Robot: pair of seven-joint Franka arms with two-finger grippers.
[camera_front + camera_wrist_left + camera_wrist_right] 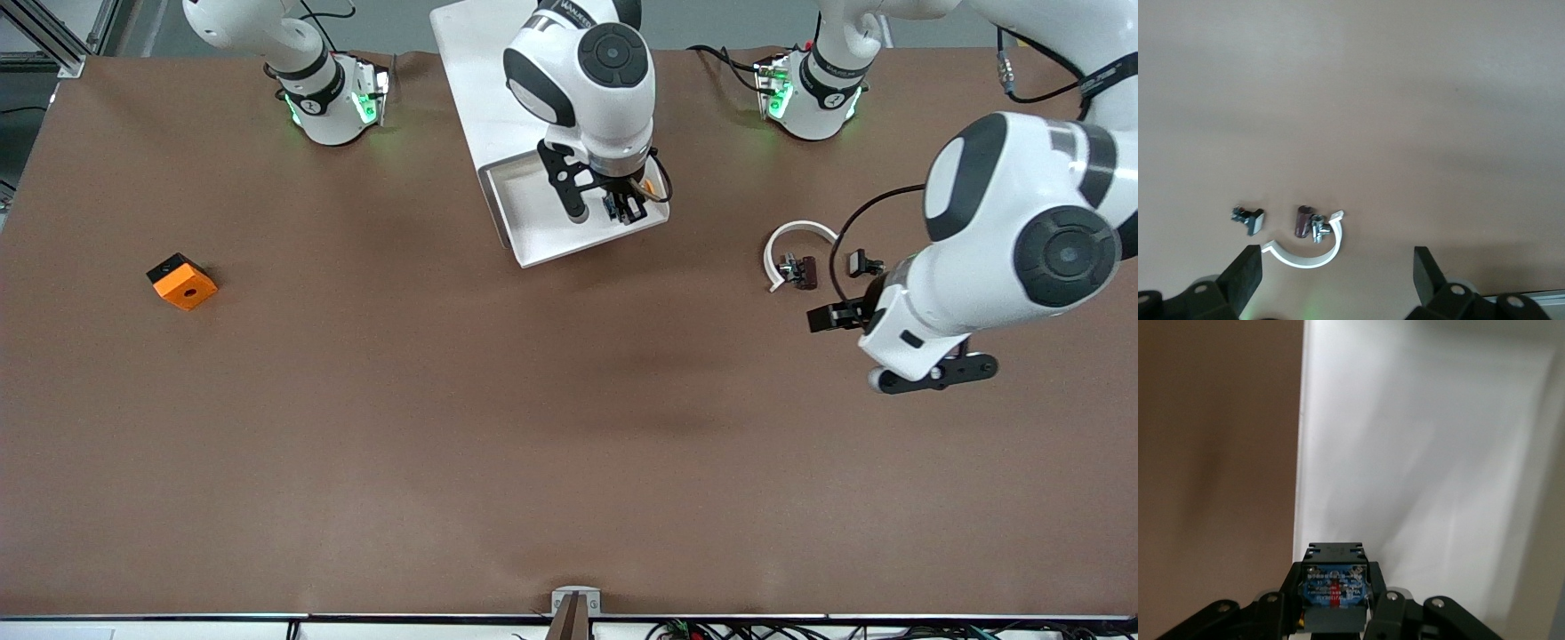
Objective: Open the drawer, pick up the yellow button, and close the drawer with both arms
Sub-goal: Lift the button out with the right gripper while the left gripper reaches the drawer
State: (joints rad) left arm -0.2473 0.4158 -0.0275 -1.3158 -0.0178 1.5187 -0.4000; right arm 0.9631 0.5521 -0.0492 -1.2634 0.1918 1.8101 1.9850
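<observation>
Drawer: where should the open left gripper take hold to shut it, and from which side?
Probably the drawer's front wall, the edge nearest the front camera. It is a thin upright lip, so the left gripper, now open, could straddle it from above. No handle shows. Stay clear of the right gripper, shut on the button over the tray.

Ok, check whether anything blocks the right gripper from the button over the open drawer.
Nothing does: the right gripper is already shut on the button, up over the open drawer. The left gripper moves open over the table near the white clamp.
</observation>
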